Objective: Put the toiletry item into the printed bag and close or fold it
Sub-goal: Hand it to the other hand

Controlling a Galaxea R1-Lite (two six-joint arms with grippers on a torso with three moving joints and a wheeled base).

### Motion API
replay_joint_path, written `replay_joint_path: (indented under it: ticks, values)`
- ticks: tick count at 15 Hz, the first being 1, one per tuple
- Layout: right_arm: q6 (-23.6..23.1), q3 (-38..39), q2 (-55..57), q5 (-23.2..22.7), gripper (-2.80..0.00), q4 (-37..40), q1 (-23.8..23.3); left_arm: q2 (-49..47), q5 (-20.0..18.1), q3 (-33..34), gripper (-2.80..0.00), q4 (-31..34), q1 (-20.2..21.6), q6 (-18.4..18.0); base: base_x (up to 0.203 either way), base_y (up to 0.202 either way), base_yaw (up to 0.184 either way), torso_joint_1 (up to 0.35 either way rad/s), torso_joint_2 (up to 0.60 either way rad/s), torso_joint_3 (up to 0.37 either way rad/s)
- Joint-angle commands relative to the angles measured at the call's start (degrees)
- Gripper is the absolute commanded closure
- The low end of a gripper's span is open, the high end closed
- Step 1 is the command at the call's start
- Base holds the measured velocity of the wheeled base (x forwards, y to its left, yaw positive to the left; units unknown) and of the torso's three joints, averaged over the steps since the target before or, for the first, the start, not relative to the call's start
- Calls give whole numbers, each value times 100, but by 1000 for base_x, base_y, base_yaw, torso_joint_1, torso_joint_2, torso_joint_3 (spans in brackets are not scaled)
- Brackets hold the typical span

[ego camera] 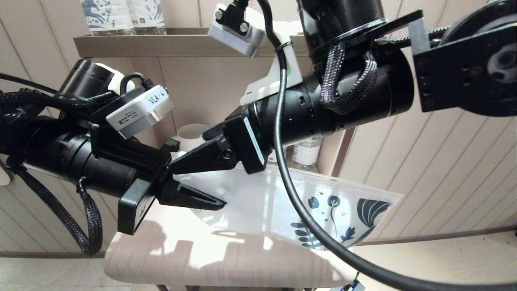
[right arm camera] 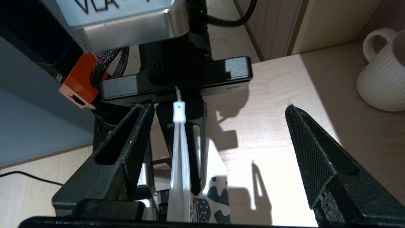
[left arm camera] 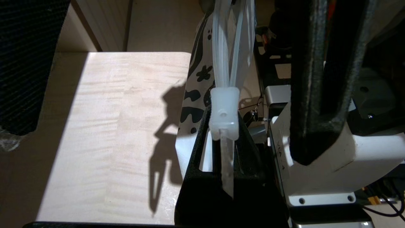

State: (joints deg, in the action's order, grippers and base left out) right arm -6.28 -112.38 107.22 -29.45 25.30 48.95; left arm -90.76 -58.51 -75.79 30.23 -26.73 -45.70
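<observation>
The printed bag hangs in the air over the table, its leaf-printed end toward the right. My left gripper is shut on the bag's plain end, one finger across its near face. In the left wrist view its fingertips pinch the bag right at the white zip slider. My right gripper comes in from the right and stands open around the bag's top edge. In the right wrist view its fingers are wide apart, with the slider close to one of them. The toiletry item is out of view.
A pale wooden table lies below the bag. A white ribbed mug stands at the back near the wall. A shelf above carries patterned bottles. Another bottle stands behind my right arm.
</observation>
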Motion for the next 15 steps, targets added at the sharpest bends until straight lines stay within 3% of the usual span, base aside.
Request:
replay_joint_path:
  ticks: [1, 15]
  values:
    - [1, 59, -24, -17, -280, 10, -8, -13, -28, 3, 0, 18, 2, -26, 0, 0, 0, 0, 0, 0]
    - [-60, 92, -60, 29, -280, 10, -8, -3, -28, 3, 0, 18, 28, -44, 0, 0, 0, 0, 0, 0]
